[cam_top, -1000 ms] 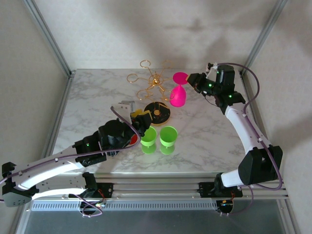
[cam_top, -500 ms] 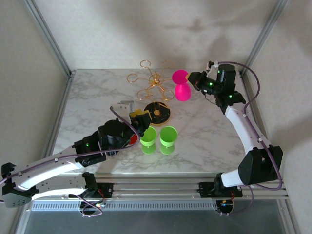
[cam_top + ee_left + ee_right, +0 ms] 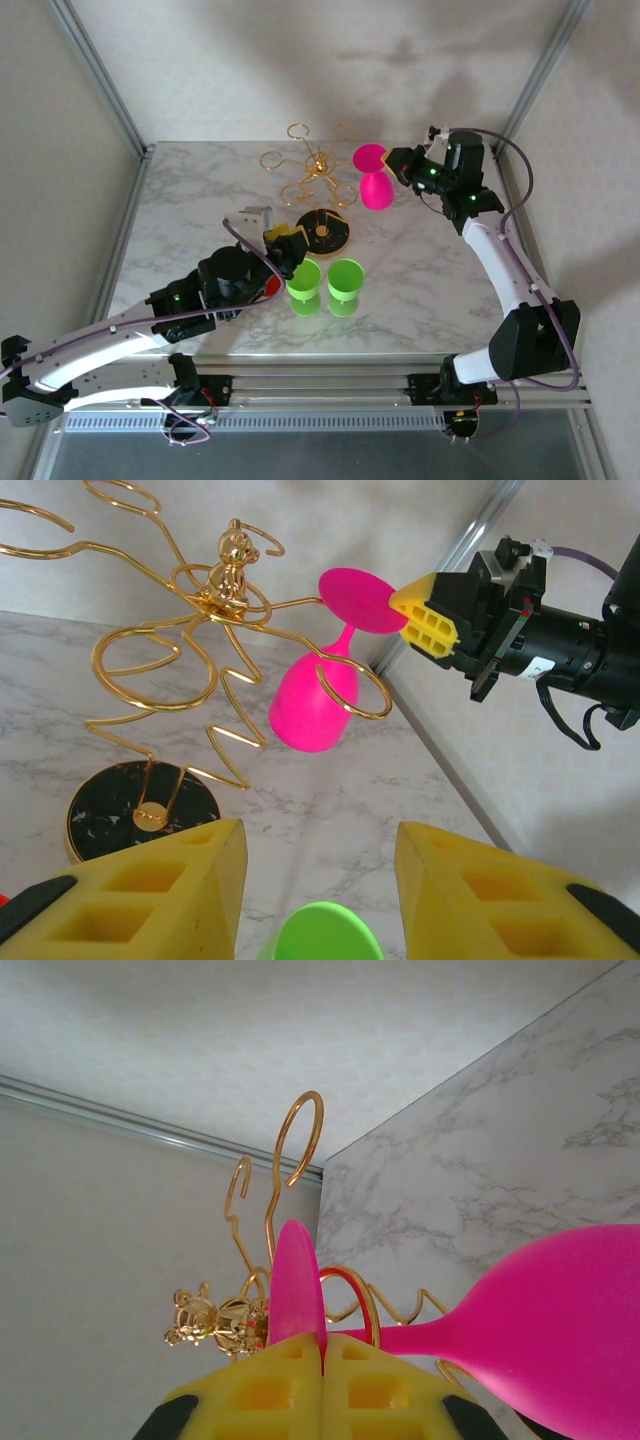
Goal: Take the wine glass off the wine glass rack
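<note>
Found right claw (image 3: 322,1355) clamped edge-on across foot (image 3: 358,600) of pink glass (image 3: 310,705), pads closed tight on the thin disc. Noted glass inverted and tilted, bowl lowermost, stem (image 3: 343,640) at the rightmost loop (image 3: 388,702) of rack (image 3: 225,575); cannot tell whether clear of the wire. Found left claw (image 3: 320,850) part open, holding nothing, high above green cups (image 3: 305,280) on desk (image 3: 200,200). Judged glass light, rigid and smooth, apt to pivot in a rim grip. Advise a deep hold on foot, drawing stem out sideways through loop's gap
</note>
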